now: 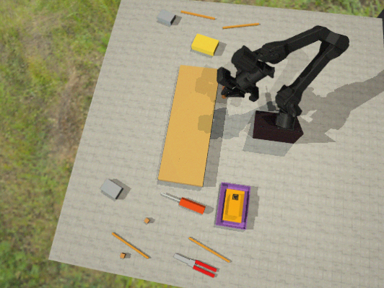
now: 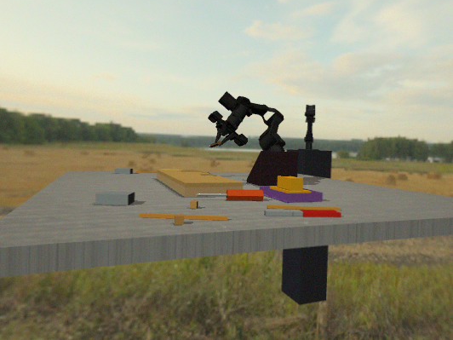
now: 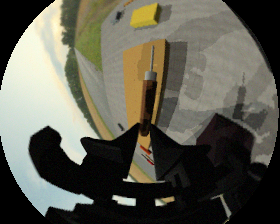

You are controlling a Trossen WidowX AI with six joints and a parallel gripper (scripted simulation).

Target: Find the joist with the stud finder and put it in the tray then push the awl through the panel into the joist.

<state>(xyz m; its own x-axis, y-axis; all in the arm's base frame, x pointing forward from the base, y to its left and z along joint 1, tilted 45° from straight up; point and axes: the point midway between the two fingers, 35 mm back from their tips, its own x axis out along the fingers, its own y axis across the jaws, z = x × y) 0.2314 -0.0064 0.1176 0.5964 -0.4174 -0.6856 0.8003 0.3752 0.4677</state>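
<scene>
The robot's arm [image 1: 310, 45] [image 2: 257, 108] is matte black all over, with slim straight links and chunky rounded joints. Behind the gripper [image 1: 231, 94] [image 2: 218, 142] [image 3: 144, 125], the wrist is thick and blocky. The gripper itself has dark tapering fingers, wedge-shaped towards their tips. Farthest from it, a dark maroon base [image 1: 271, 130] [image 2: 272, 169] [image 3: 225, 142] has sloping sides.

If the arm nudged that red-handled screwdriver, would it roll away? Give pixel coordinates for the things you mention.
Probably not far: the screwdriver's [image 1: 192, 205] [image 2: 244, 195] handle looks blocky and flat-sided. It would more likely slide or pivot, since its thin shaft looks much slighter than the handle.
</scene>
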